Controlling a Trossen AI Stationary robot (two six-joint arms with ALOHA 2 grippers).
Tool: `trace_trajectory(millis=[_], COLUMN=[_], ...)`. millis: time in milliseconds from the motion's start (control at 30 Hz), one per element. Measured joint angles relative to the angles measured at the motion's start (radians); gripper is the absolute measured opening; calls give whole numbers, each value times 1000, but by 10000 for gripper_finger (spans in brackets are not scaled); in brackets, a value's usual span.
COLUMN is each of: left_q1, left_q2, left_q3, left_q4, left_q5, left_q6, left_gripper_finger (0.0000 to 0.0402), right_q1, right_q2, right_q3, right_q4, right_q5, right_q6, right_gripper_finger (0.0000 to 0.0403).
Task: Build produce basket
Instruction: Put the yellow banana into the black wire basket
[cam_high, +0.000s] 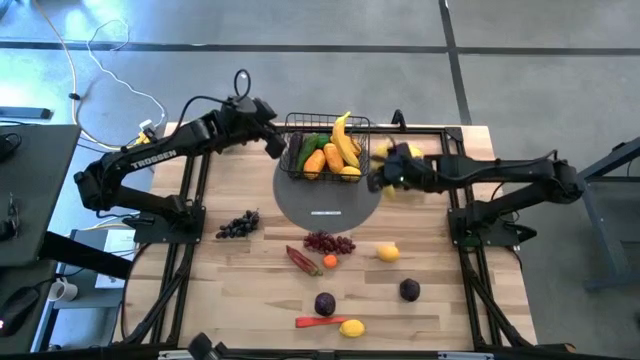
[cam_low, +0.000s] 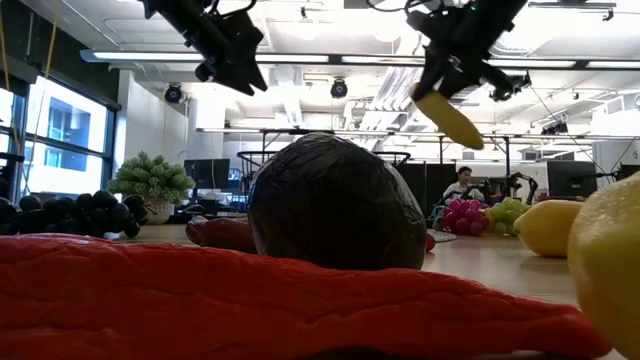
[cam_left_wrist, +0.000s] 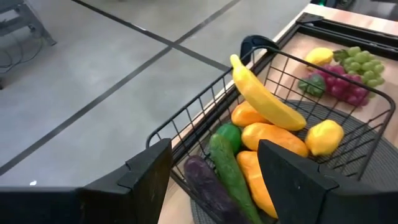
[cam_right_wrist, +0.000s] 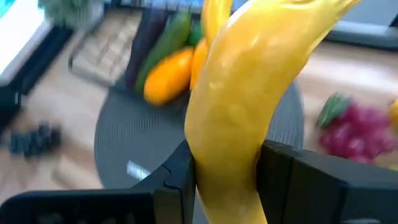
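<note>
- right gripper (cam_right_wrist: 227, 180) clamps a yellow banana (cam_right_wrist: 249, 93) just beside the basket (cam_high: 325, 150) – blurred from above, its tip cut off at the wrist.
- left gripper (cam_left_wrist: 214, 168) hovers at the basket's left side, fingers spread, nothing between them.
- dark plum (cam_low: 337, 205) blocks the centre of the low view.

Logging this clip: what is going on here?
The right gripper is shut on a banana, held in the air just right of the basket. The basket already holds another banana, a cucumber and more. The left gripper hangs open at its left side. Grapes and lemons lie on the table.
</note>
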Motion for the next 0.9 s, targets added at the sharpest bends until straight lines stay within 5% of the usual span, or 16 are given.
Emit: trace_trajectory(millis=[233, 567, 900], left_q1=[24, 27, 27], left_q2=[0, 0, 0], left_q3=[0, 0, 0], left_q4=[-3, -8, -32], left_q5=[0, 3, 6], left_q6=[0, 0, 0], left_gripper_finger=[227, 227, 227], right_q1=[-77, -145, -201], right_q2=[0, 42, 238], right_q3=[51, 19, 19], right_q4=[81, 442, 709], right_q5=[139, 309, 265], right_q6=[0, -29, -127], right_gripper_finger=[96, 96, 96])
